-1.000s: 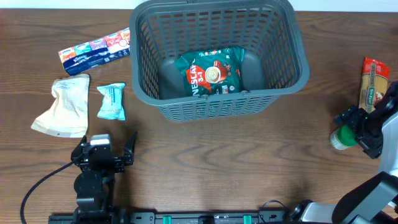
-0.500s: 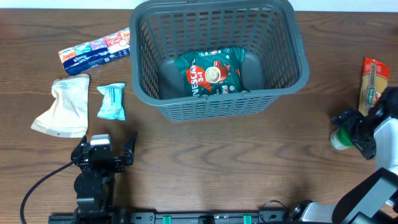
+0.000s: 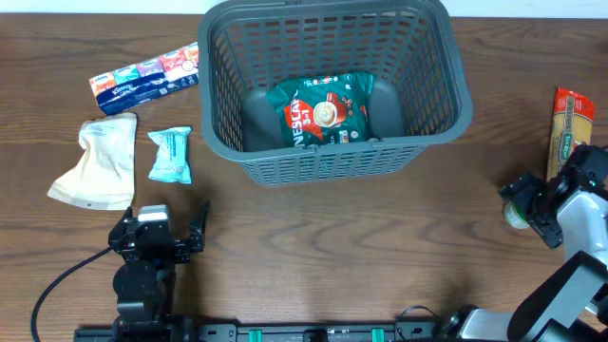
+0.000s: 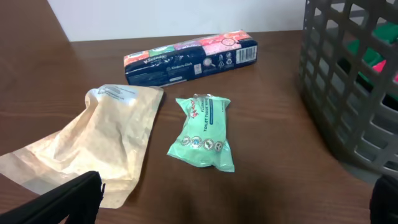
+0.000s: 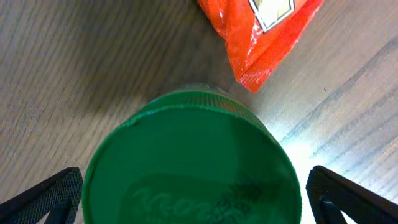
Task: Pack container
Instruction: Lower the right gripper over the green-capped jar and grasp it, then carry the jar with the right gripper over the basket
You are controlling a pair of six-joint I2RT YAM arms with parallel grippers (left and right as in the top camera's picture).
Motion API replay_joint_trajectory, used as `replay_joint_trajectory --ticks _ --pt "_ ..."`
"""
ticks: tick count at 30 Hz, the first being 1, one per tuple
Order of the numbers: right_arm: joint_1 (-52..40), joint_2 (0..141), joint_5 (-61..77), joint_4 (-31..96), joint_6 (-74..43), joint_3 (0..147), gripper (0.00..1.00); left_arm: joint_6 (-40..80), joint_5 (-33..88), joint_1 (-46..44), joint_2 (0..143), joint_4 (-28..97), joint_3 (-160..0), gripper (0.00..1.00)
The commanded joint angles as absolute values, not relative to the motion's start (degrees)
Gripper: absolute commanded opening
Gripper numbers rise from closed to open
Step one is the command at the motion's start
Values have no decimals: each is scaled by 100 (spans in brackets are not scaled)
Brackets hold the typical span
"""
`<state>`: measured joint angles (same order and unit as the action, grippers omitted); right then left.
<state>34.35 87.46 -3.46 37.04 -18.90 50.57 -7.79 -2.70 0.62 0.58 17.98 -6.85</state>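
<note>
Jaws of the right gripper (image 3: 525,209) have shifted over the green-lidded jar (image 5: 189,165), spread either side, likely ready to close. Left gripper (image 3: 198,230) rests, jaws spread. Beyond, mid-tabletop, the container (image 3: 463,95) holds one coffee packet (image 3: 323,109).

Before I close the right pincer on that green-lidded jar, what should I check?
1. Right pincer straddles the green lid, one finger on each side: ok.
2. Lid centred between the fingers: ok.
3. Orange packet clear of the lid: cannot tell; its corner lies very close.
4. Depth of grip below the lid: cannot tell; the lid hides it.
5. Container has room beside the Nescafe packet: ok.
6. Left pincer open and well away from the right side: ok.
</note>
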Motion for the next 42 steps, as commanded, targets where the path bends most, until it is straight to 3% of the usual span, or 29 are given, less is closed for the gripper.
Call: replay_joint_trajectory --ticks 1,22,27,42 --pt "3485 8739 -427 3610 -1903 5011 99 -856 -213 40 23 1831 -558 99" --pt "3485 9380 -104 3223 -1859 5011 88 -856 -211 40 23 1831 -558 99" --pt "3485 9382 -106 3168 -1859 5011 70 -856 -213 40 23 1831 -558 99" --pt "3485 9378 -99 3157 -1859 5017 45 -856 -213 40 23 1831 -558 99"
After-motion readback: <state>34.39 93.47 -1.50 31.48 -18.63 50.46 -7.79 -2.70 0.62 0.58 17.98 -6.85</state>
